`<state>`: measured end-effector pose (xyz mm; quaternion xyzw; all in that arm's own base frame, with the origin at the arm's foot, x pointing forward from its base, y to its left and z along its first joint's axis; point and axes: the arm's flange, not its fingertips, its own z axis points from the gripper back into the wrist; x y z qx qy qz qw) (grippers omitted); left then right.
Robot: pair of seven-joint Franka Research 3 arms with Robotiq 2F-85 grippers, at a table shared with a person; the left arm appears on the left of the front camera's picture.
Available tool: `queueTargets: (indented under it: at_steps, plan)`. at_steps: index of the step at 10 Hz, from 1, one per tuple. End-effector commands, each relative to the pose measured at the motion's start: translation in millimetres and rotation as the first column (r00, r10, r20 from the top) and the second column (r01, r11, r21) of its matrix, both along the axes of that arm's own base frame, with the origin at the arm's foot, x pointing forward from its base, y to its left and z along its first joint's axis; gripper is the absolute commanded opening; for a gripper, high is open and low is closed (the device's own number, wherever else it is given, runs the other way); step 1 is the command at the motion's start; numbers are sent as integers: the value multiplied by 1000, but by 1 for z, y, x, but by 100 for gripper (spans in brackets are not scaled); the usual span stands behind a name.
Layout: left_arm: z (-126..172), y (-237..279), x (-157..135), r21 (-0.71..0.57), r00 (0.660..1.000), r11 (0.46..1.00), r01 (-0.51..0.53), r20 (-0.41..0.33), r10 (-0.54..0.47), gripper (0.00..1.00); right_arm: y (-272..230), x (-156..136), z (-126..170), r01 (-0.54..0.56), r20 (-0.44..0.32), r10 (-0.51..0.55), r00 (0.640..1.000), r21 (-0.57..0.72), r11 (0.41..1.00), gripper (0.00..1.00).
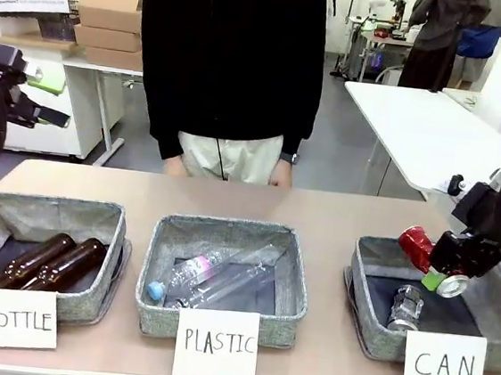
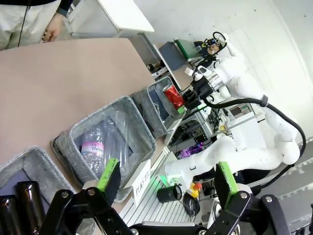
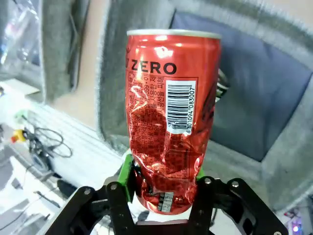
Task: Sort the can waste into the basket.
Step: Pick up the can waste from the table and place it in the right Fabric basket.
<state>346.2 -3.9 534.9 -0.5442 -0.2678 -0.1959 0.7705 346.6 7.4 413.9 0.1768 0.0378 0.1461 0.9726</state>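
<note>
Red can [image 3: 168,117] — "ZERO" — clamped in right gripper [image 3: 164,183] over "CAN" basket [image 1: 363,325].

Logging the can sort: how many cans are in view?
2: the red can is held in the right pincer over the CAN basket; the other can lies on that basket's floor.

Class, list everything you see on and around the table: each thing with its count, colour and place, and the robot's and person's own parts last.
Baskets: three, grey, along the near edge; CAN basket rightmost.
Cards: three, white, fronting the baskets.
Brown bottles: two, in the BOTTLE basket.
Clear bottles: in the PLASTIC basket; count unclear.
Red can: one, dented, held over the CAN basket.
Second can: one, silver and black, on the CAN basket floor.
Right gripper: jaws clamping the red can.
Left gripper: jaws open.
Person: black top, far side.
</note>
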Motion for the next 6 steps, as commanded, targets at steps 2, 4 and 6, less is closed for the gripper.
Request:
queueTargets:
  at_steps: [2,4,6]
  plan:
    - [3,0,-1,-17,1000,1000,-4,-6,4,100,5,1,-16,25,13,-26,1000,69,997,0]
    - [3,0,-1,-17,1000,1000,-4,-6,4,100,3,3,-16,43,16,-45,999,81,996,100]
    - [3,0,-1,-17,1000,1000,-4,-6,4,100,2,7,-13,38,12,-39,999,74,997,100]
